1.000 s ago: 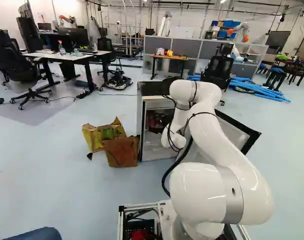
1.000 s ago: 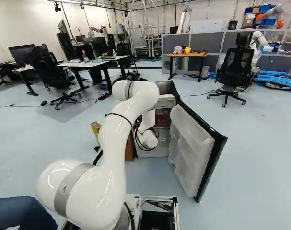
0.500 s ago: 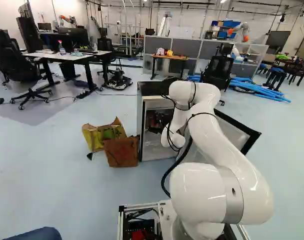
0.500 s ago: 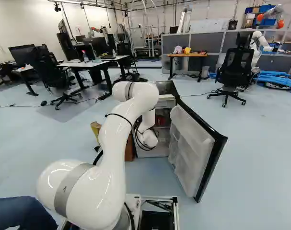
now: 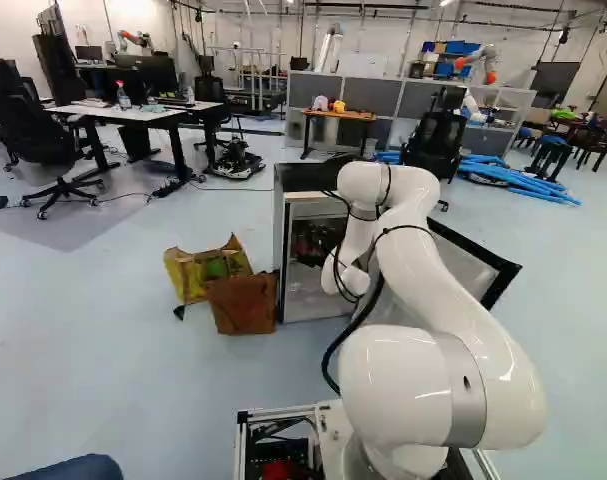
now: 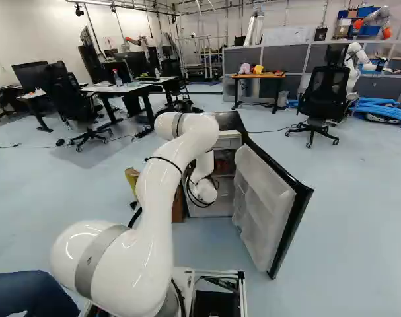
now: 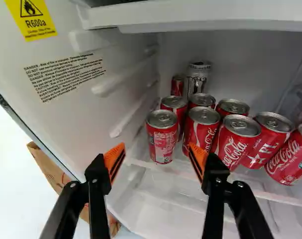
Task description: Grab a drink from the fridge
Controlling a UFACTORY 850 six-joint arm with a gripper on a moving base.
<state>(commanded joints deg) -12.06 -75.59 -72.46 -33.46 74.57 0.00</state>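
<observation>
Fridge [image 5: 308, 178]: standing ahead of the base, holding its place on the floor; base not moving.
Arm [image 6: 157, 211]: changing only a little. In the left base view its far end is shifting very slightly leftward against the foot joint; in the right base view I am seeing next to no shift. Reading this as fine alignment rather than a long reach.
Door [image 6: 263, 205]: standing wide open as before, so it is leaving the way in free.
Brown box [image 5: 243, 303]: sitting unmoved just outside the fridge's left side.
Shelf [image 7: 174, 172]: carrying the drinks. Red cans [image 7: 235, 142] are crowding along its front edge towards the right corner; a silver can [image 7: 196, 79] is standing farther back, near the rear edge.
Tool [image 7: 156, 154]: fingers standing apart, gripping nothing, facing the front edge near its left corner.
Nearest can [image 7: 162, 137]: standing upright by that left corner, ahead of the gap between the orange pads. Taking this as the likely target; nothing is holding it.

Meaning for the task: drink not yet grasped, final approach probably under way. The next move is calling for a straight advance, then closing. Risk: the right finger is lining up close to the neighbouring cans and could be nudging them.
</observation>
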